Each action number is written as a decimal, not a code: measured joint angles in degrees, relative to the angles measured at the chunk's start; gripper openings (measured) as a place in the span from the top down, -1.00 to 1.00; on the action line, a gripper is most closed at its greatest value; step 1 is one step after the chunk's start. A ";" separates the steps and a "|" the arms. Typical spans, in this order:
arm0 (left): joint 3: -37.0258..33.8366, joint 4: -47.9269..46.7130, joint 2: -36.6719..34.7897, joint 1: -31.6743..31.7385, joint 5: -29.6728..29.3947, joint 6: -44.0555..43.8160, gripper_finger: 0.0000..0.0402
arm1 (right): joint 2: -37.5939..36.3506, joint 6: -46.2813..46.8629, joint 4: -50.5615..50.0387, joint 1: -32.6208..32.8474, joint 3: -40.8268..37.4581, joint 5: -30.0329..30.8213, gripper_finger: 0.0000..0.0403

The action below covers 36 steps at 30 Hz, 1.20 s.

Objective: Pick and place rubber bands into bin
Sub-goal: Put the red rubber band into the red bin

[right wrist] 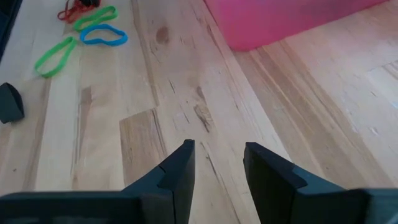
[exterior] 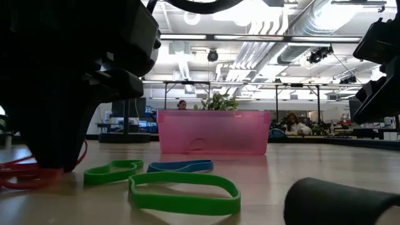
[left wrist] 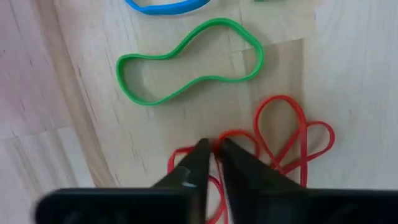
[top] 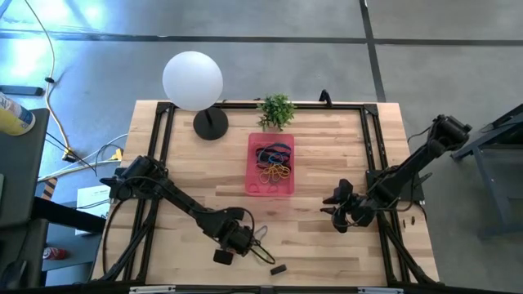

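Down at the table's near edge, the left gripper (left wrist: 212, 148) has its fingertips nearly together, pinching a strand of the tangled red rubber band (left wrist: 283, 138). Just beyond lie a green rubber band (left wrist: 186, 65) and a blue rubber band (left wrist: 166, 7). Farther off sits the pink bin (top: 270, 165), bands inside. The right gripper (right wrist: 217, 149) waits to the right, fingers spread.
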 joint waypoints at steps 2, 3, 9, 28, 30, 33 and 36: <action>-0.02 0.02 0.02 0.00 0.02 -0.01 0.96 | 0.53 0.04 0.00 0.00 0.00 -0.08 0.36; -0.03 0.02 0.03 -0.02 0.05 -0.05 0.95 | 0.76 0.04 0.02 0.00 0.00 -0.08 0.36; 1.36 -2.30 -0.37 -0.02 0.33 -0.47 0.99 | 1.87 0.13 0.05 0.00 0.00 -0.24 0.36; 11.56 -14.68 -7.63 0.25 -8.83 0.61 1.00 | 2.02 0.11 0.09 0.00 0.00 -0.04 0.36; 13.22 -16.27 -8.33 0.32 -11.23 0.61 1.00 | 2.02 0.13 0.09 0.00 0.00 -0.02 0.36; 16.67 -19.39 -8.36 0.73 -14.15 0.63 1.00 | 2.02 0.13 0.13 0.00 0.00 -0.02 0.36; 21.04 -22.36 -8.37 1.07 -17.16 1.90 1.00 | 2.02 0.16 0.59 0.00 0.00 -0.02 0.36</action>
